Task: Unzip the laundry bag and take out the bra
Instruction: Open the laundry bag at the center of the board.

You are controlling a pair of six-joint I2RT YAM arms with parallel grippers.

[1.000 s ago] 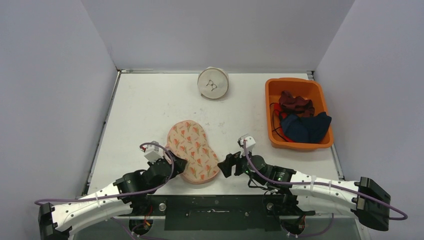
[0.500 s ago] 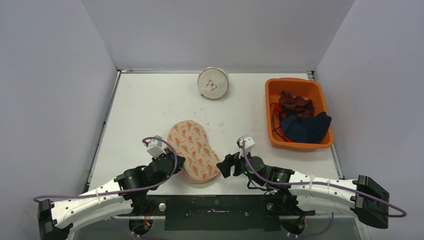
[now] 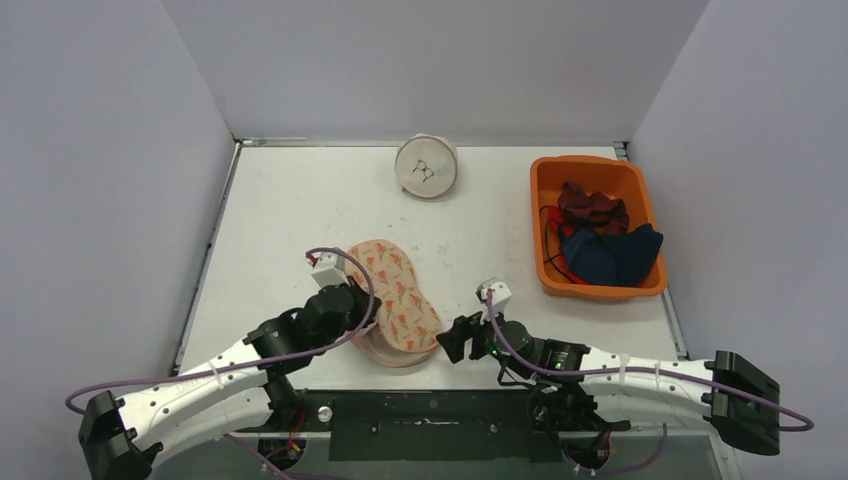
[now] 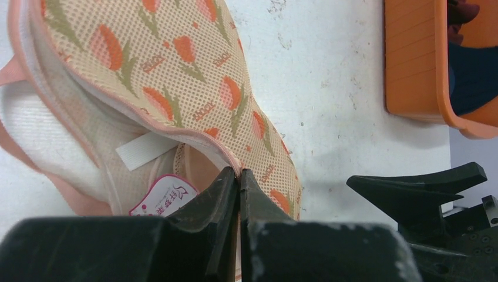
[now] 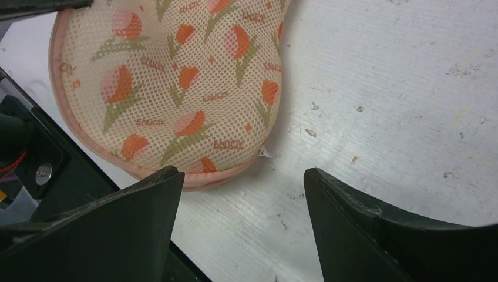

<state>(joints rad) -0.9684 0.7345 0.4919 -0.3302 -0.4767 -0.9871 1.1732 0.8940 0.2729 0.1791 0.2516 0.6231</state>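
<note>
Left of the orange tub (image 3: 585, 160), the laundry bag (image 3: 392, 300) lies on the tabletop (image 3: 300, 200), its flap rim pinched by the left pincer (image 4: 239, 176). The flap should be raised slowly so the spread right pincer (image 5: 241, 176) can be sent inside for the bra.

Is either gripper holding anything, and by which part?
The left gripper pinches the laundry bag by the pink edge of its top flap; the right gripper holds nothing.
</note>
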